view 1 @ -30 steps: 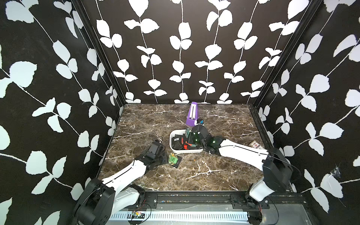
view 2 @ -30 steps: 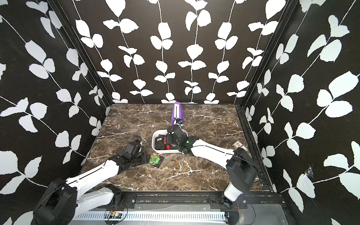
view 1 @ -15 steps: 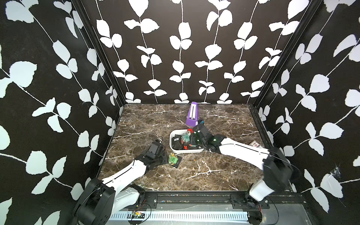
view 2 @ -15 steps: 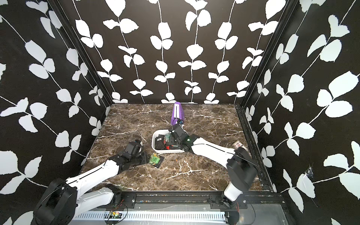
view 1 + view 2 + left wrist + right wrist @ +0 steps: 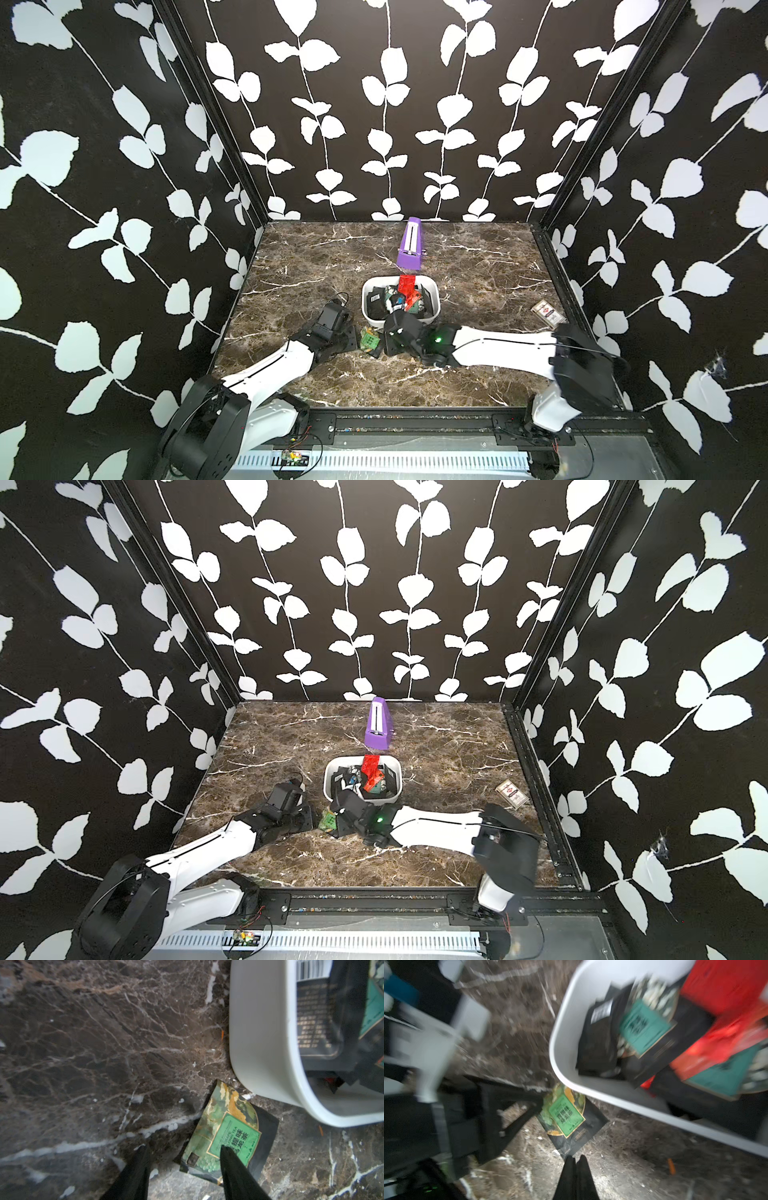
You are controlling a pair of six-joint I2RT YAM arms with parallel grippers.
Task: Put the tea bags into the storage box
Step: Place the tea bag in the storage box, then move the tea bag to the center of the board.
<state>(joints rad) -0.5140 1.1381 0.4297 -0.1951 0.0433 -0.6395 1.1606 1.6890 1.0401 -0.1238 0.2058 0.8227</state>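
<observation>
Tabletop (image 5: 478,257): right jaws now beside sachet (image 5: 369,338)

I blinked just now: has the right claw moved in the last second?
Yes. The right gripper was over the storage box; it now sits nearer the table's front edge, shut, by the green tea bag outside the box.

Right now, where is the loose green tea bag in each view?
In a top view: tea bag between the arms.
In a top view: tea bag, same.
Left wrist: tea bag at the left gripper.
Right wrist: tea bag ahead of the right gripper.
Landmark: storage box corner beside it.
</observation>
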